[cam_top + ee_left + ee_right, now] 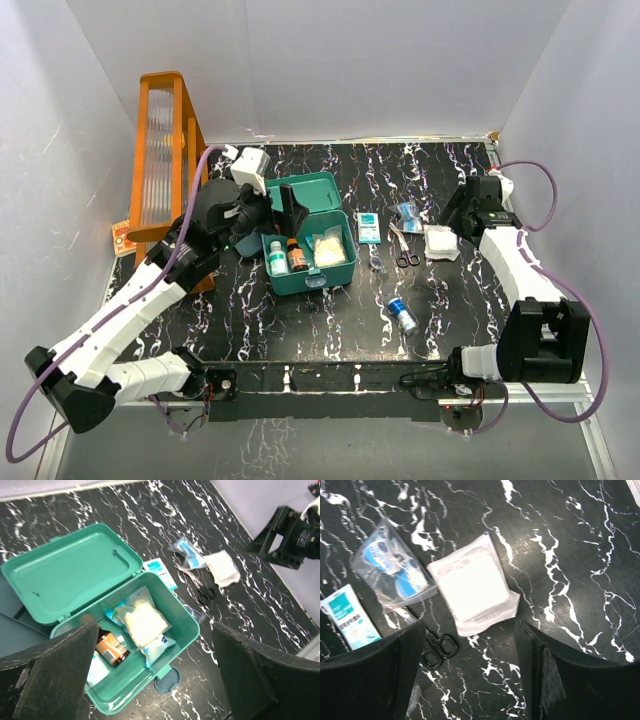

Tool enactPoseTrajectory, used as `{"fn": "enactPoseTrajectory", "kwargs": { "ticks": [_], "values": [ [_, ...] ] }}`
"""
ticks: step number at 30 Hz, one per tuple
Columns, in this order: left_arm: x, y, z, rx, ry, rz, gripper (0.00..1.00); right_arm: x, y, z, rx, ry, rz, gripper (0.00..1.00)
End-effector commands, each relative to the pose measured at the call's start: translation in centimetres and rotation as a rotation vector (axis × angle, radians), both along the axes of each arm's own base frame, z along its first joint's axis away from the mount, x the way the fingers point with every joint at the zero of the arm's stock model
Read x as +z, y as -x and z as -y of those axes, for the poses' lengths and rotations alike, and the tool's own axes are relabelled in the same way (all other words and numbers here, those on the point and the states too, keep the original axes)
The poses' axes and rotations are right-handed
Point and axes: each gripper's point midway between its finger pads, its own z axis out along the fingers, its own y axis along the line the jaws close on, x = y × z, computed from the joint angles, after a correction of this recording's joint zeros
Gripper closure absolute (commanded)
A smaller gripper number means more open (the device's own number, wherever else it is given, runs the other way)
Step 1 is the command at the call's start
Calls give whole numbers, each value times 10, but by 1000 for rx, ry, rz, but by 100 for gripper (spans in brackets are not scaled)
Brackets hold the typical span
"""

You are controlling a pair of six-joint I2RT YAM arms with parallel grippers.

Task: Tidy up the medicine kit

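Left gripper (154,627): fingers stood wide apart, nothing between them, nothing held. In its wrist view the medicine kit (192,625) lay directly below, framed between the two fingers and not touched by either.

Right gripper (470,625): jaws also spread and empty, hovering over a white gauze packet (472,587), not touching it as far as could be seen.

Kit position: left of table centre, lid (305,190) swung fully back, just right of the left gripper's head in the overhead view. It was well apart from the right gripper.

Inside the kit: a white bottle (277,262), a brown bottle (297,258), a pale soft packet (330,250) and a small blue-and-white packet (159,645).

Loose on the table, right of the kit: a blue-and-white sachet (369,228), a small clear item, scissors (405,255), a clear bag of blue items (407,213), the gauze packet and a small blue vial (402,315).

Judgement: roughly half done. Six loose items remained to be packed and the lid was not yet closed. The gauze packet looked the likeliest next pick.
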Motion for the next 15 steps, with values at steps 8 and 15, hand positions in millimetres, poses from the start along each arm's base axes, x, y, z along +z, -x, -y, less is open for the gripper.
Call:
{"fn": "enactPoseTrajectory", "kwargs": {
  "ticks": [8,15],
  "values": [
    [26,-19,-10,62,-26,166,1,-30,-8,26,76,-121,-78,30],
    [25,-31,5,36,-42,138,1,-58,-19,38,110,-175,-133,33]
  ]
}}
